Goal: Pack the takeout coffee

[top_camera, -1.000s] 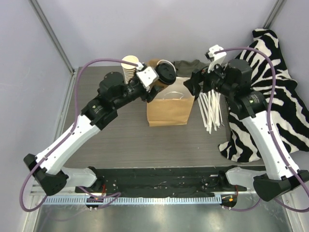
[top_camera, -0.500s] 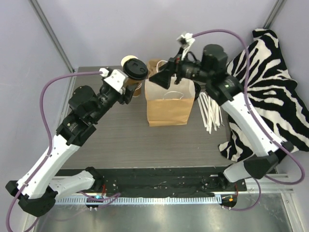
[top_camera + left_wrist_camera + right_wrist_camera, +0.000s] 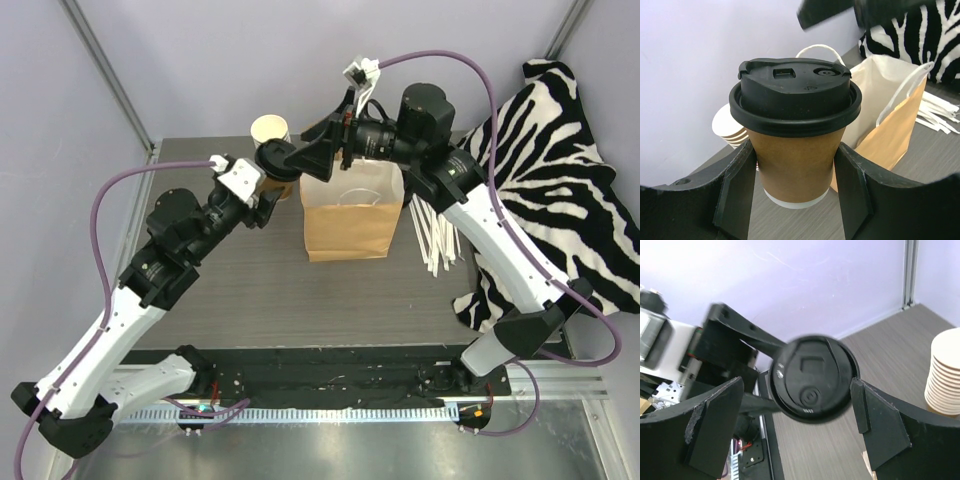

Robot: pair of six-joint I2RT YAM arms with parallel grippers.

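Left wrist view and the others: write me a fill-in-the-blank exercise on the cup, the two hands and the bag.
The left hand is shut on the takeout coffee, whose lid is ____.
The right hand, poised over that lid, has its jaws ____.
In the top view the paper bag stands to the ____ of the takeout coffee, its mouth open.
Missing words: black; open; right.

Black-lidded brown takeout coffee [image 3: 796,150], upright, gripped in the left gripper [image 3: 796,192].
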